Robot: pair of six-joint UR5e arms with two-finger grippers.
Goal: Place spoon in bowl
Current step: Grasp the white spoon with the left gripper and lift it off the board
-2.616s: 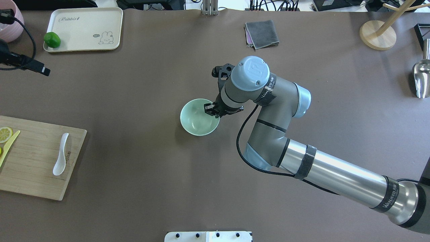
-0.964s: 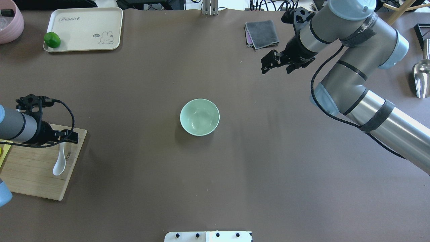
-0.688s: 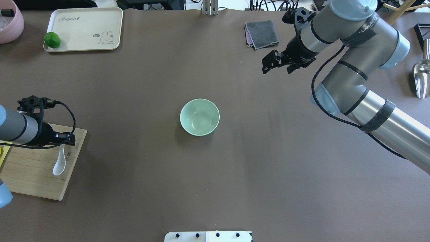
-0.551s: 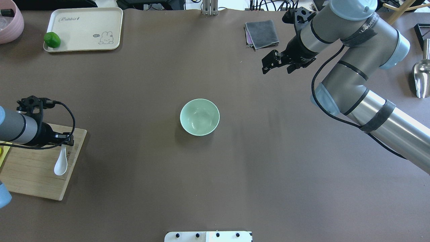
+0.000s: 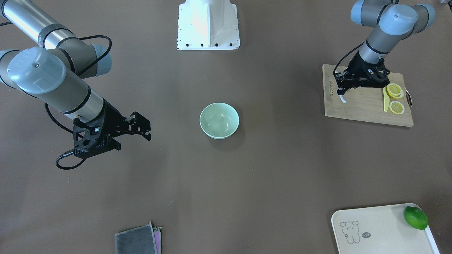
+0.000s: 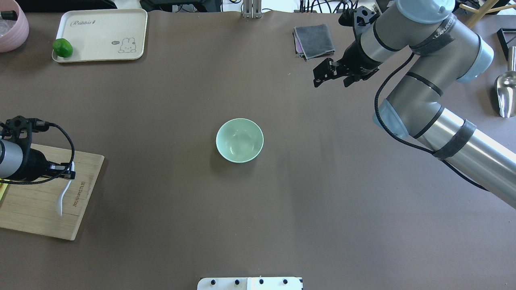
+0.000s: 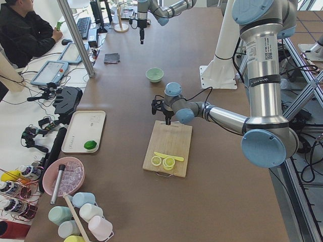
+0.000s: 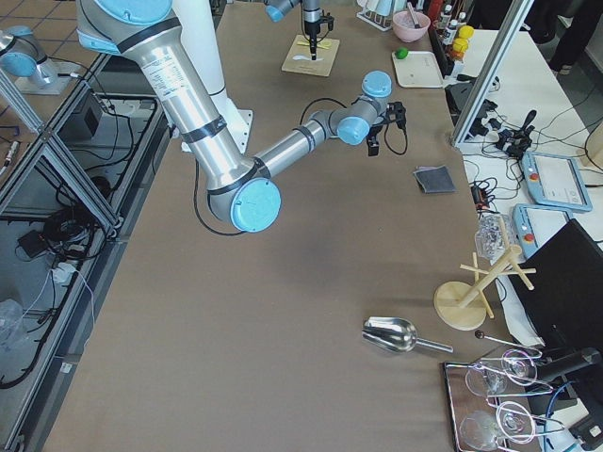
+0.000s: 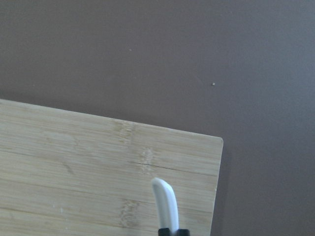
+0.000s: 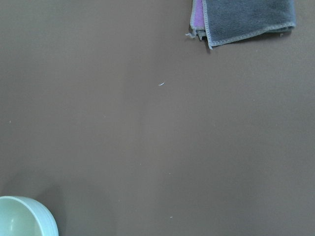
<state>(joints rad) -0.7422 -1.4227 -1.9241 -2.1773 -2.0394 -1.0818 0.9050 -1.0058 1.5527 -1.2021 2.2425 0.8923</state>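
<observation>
Wooden board: left edge of the overhead view.
Lemon slices: on the board.
Tray: upper left, green lime at its edge.
Grey cloth: top middle.
Metal scoop: right edge.

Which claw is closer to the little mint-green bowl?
Right. The right claw hangs beyond the round mint-green bowl, near the folded grey cloth. The left claw is farther off, over the wooden cutting board, gripping the white spoon.

"Rabbit" on the cream tray
</observation>
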